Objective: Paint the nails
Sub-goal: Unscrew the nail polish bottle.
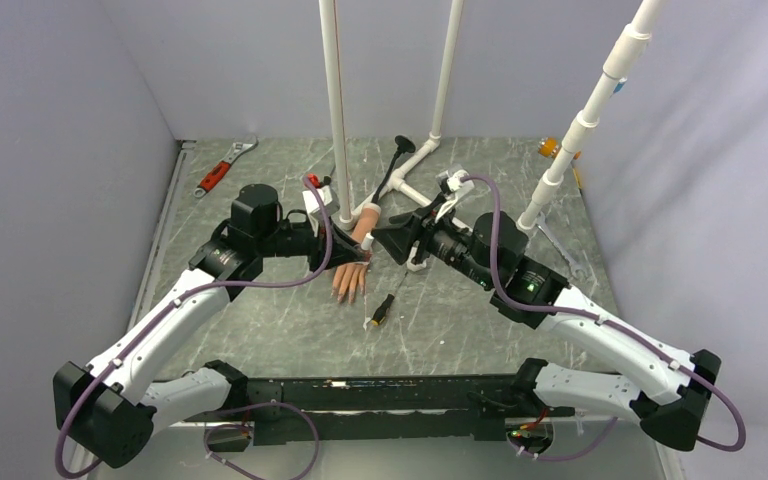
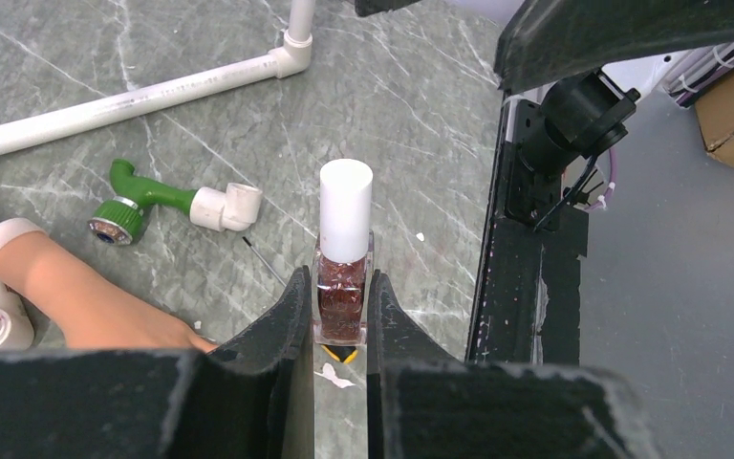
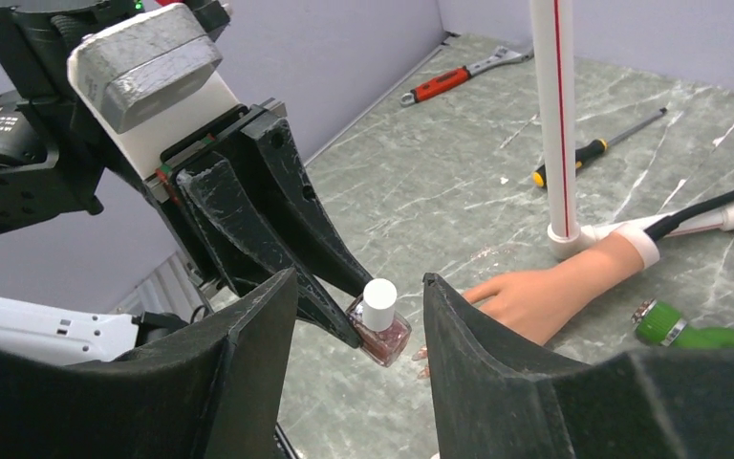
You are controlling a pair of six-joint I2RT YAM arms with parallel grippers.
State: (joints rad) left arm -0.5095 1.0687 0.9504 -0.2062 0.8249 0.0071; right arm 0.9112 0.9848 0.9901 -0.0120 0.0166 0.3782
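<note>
Grey-green marbled table [image 1: 260,330] carries a good deal of clutter around the work. We note a red-handled wrench [image 1: 222,172] at the far left and a black-and-yellow screwdriver [image 3: 583,151] beyond an upright white pipe [image 3: 556,115]. A green fitting [image 2: 124,206] with a white elbow lies beside the wrist cuff. A small black-and-yellow item [image 1: 384,310] lies near the fingertips; we cannot tell what it is.

The left gripper [image 2: 338,279] is clenched on a nail polish bottle [image 2: 342,304] of glittery reddish-brown lacquer, held upright off the table, its white cap [image 2: 345,208] on. The right gripper [image 3: 360,280] is closing, one finger on each side of the cap and touching neither it nor the bottle. Both grippers crowd around the back of the hand but leave the fingers clear in the overhead view.

The mannequin hand [image 1: 352,270] is peach-coloured and lies flat at mid-table, its cuff against the pipe base and its fingers pointing toward the arm bases. The nails [image 1: 350,294] tip those fingers, just below and beside the bottle. They are too small here for us to judge their colour or finish.
</note>
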